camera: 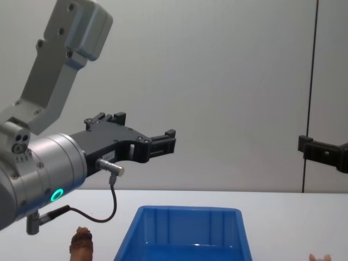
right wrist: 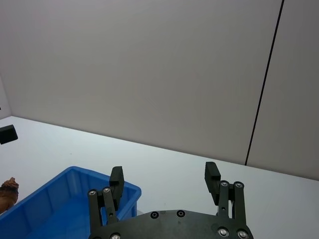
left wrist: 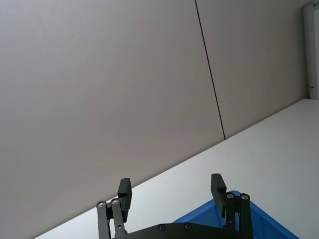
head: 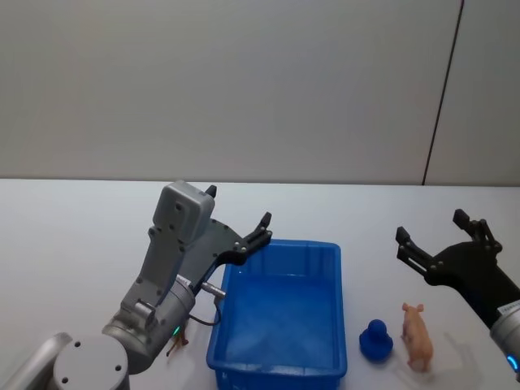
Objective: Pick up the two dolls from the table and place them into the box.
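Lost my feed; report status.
Left gripper, right gripper open, raised. Bright blue plastic bin empty; small brown doll, rounded blue doll on table. Pink toy pig beside it.

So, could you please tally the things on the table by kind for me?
Toy figures: 3 (brown doll, blue doll, pink pig)
Boxes: 1 (blue box)
Total: 4

head: high, looking down | chest: low, level | wrists: facing the wall (left wrist: 99,89) — all share box (head: 284,243)
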You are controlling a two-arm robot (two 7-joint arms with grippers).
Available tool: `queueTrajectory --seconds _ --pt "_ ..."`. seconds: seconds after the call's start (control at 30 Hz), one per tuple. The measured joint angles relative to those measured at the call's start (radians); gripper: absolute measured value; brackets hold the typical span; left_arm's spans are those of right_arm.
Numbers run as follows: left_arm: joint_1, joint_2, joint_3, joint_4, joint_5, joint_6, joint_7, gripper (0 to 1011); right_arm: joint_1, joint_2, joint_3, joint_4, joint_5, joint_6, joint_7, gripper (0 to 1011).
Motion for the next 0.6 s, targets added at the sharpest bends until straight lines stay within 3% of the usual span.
queueTrajectory --seconds 0.37,0.6 --pt "0.000 0.000 0.000 0.000 0.000 0.000 0.000 1001 -0.004 -0.001 0.000 -0.003 -0.002 0.007 -0.007 1001" --pt "0.000 0.000 0.000 0.000 0.000 0.000 0.000 1001 -0.022 -0.004 -0.007 -0.016 -0.023 0.050 -0.042 1001"
